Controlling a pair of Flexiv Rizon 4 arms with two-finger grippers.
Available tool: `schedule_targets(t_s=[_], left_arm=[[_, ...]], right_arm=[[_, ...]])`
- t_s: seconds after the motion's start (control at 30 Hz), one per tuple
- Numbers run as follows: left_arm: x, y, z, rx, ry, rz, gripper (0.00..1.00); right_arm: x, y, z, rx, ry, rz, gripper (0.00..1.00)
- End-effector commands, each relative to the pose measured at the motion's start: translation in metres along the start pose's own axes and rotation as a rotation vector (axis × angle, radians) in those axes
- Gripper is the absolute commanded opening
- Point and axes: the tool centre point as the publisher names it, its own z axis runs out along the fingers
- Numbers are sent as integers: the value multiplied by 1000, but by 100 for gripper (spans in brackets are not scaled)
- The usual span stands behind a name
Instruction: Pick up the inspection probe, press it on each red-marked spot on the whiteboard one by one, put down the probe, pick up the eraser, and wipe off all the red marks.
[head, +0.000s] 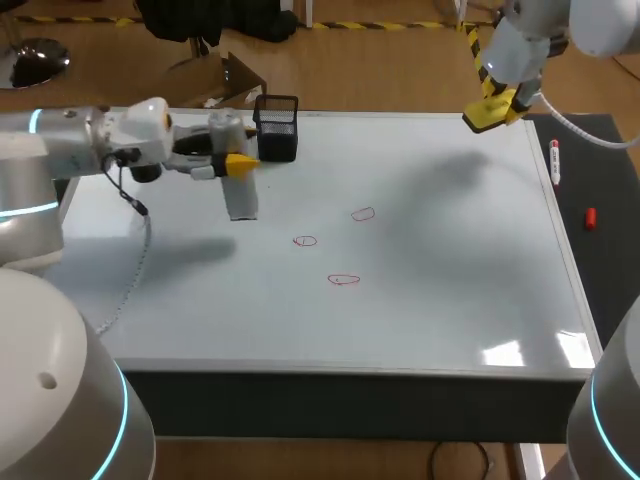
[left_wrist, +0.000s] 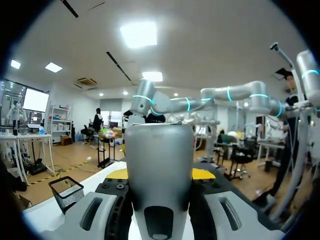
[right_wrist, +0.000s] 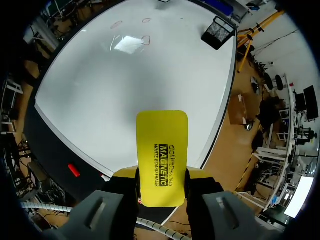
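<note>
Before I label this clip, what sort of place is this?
Probably a robotics test bench: left gripper holds a probe, right gripper a yellow eraser, at a whiteboard with red marks.

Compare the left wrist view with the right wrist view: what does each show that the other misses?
Only the left wrist view shows the grey probe, gripped in the left end effector. Only the right wrist view shows the yellow eraser, gripped in the right end effector, the red marks, and a small red object beside the whiteboard. Both show the whiteboard and the black mesh basket.
</note>
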Motion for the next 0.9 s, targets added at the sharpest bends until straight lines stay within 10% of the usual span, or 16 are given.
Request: schedule_targets(t_s=[0.03, 0.9], left_arm=[[0, 8, 21, 28, 45, 2, 0], [17, 57, 89, -2, 232, 1, 0]], right_arm=[[0, 0, -1, 2, 3, -1, 0], [0, 0, -1, 2, 3, -1, 0]])
